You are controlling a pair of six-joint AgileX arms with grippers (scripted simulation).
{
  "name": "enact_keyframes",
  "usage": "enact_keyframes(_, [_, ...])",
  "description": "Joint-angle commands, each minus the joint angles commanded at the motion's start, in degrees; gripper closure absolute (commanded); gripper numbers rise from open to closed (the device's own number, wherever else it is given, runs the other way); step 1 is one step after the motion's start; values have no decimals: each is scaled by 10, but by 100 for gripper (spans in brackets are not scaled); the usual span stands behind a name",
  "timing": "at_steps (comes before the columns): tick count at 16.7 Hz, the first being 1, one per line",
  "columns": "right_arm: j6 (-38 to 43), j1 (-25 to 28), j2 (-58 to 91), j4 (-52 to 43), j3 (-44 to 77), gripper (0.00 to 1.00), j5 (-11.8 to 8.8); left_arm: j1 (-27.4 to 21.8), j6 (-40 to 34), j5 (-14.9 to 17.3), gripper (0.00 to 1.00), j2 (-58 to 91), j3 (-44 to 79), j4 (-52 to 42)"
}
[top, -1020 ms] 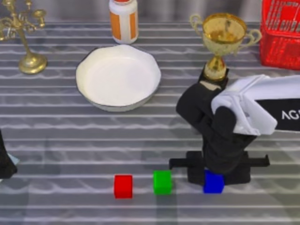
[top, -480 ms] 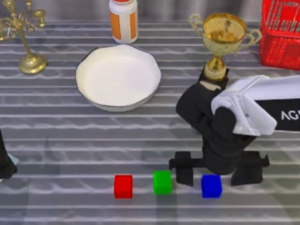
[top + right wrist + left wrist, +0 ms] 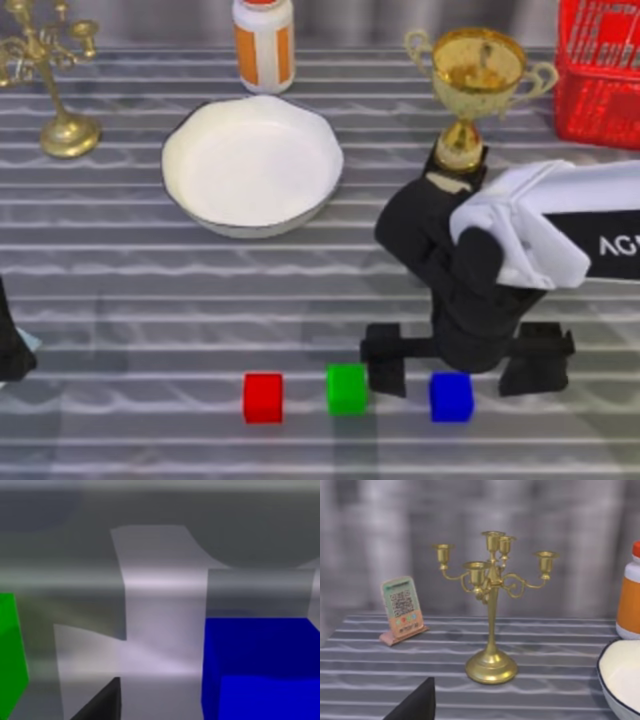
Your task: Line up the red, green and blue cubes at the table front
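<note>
Three small cubes stand in a row near the front edge of the striped grey table (image 3: 150, 300): the red cube (image 3: 263, 397) at the left, the green cube (image 3: 346, 388) in the middle, the blue cube (image 3: 451, 396) at the right. My right gripper (image 3: 459, 368) hangs open just behind the blue cube, one finger between green and blue, the other to the right of blue. The right wrist view shows the blue cube (image 3: 262, 665) and an edge of the green cube (image 3: 11, 650). My left arm (image 3: 12, 345) is parked at the left edge.
A white bowl (image 3: 252, 165) sits at centre back, an orange-labelled bottle (image 3: 264, 42) behind it. A gold candelabra (image 3: 50, 70) stands back left, a gold trophy (image 3: 470, 85) back right, a red mesh basket (image 3: 600, 70) in the far right corner. A small QR card (image 3: 402, 609) stands near the candelabra.
My right gripper has opened and let go of the blue cube, which now rests on the table in line with the red and green ones. The fingers have spread wider.
</note>
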Motion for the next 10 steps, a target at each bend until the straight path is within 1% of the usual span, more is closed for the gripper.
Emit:
enact_keyframes(3, [0,3,-15,-40,26,0,0,0,0,0,0,0,0,0])
enact_keyframes(7, [1,5,-49,-129,73,0,0,0,0,0,0,0,0,0])
enact_keyframes(10, [0,6,-63,-152,88,0,0,0,0,0,0,0,0,0])
